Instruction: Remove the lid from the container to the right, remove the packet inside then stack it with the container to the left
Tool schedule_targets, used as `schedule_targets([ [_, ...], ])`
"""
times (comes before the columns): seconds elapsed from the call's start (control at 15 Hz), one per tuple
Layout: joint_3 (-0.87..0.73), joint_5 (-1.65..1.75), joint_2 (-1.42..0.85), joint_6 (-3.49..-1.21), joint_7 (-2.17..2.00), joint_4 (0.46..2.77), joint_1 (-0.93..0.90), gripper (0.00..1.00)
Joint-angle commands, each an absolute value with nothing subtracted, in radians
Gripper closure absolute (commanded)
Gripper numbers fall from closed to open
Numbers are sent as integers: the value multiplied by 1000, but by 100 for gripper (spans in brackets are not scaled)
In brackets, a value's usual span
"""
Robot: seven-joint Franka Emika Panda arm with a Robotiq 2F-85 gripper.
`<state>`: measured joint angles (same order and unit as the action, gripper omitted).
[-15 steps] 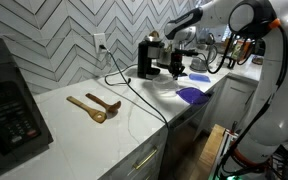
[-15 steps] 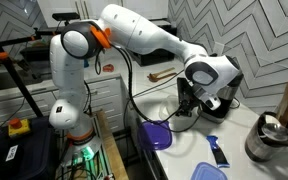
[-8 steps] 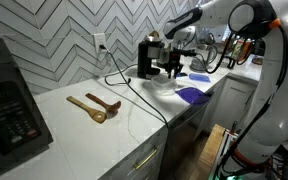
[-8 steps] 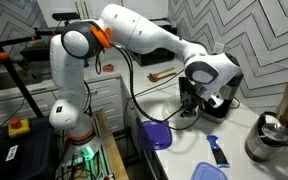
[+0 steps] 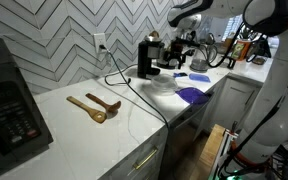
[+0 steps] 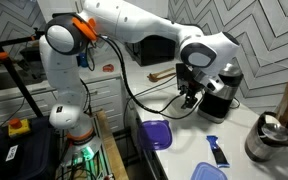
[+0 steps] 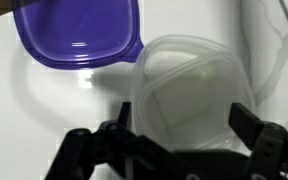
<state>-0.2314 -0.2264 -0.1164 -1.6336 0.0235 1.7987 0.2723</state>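
In the wrist view my gripper [image 7: 184, 118] stands open above a clear plastic container [image 7: 194, 80] with no lid on it; one finger is on each side and nothing is held. A purple flat piece [image 7: 79, 35] lies just beyond the container. In both exterior views the gripper [image 6: 191, 100] [image 5: 177, 68] hangs over the counter in front of the coffee machine [image 6: 220, 92]. The pale blue lid [image 6: 209, 172] [image 5: 198, 77] lies flat on the counter, apart from the gripper. A small dark packet with a blue end [image 6: 216, 152] lies between the lid and the machine.
The purple piece [image 6: 157, 134] [image 5: 191, 94] sits near the counter's edge. Two wooden spoons [image 5: 94, 107] lie mid-counter, a black appliance [image 5: 9, 105] stands at one end and a metal pot [image 6: 269, 140] at the other. A cable [image 5: 134, 92] crosses the counter.
The gripper has opened, let go of the clear container and risen above it. The arm has lifted with it. The container stays on the counter.
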Motion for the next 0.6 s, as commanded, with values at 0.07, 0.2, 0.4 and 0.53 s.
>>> schedule_targets([
  [0.07, -237, -213, -4, -1549, 19, 1804, 267, 0],
  [0.2, -238, -203, 38, -1516, 21, 1795, 265, 0],
  [0.4, -236, -165, 98, -1494, 15, 1783, 260, 0],
  [0.53, -231, -134, 135, -1494, 3, 1778, 256, 0],
])
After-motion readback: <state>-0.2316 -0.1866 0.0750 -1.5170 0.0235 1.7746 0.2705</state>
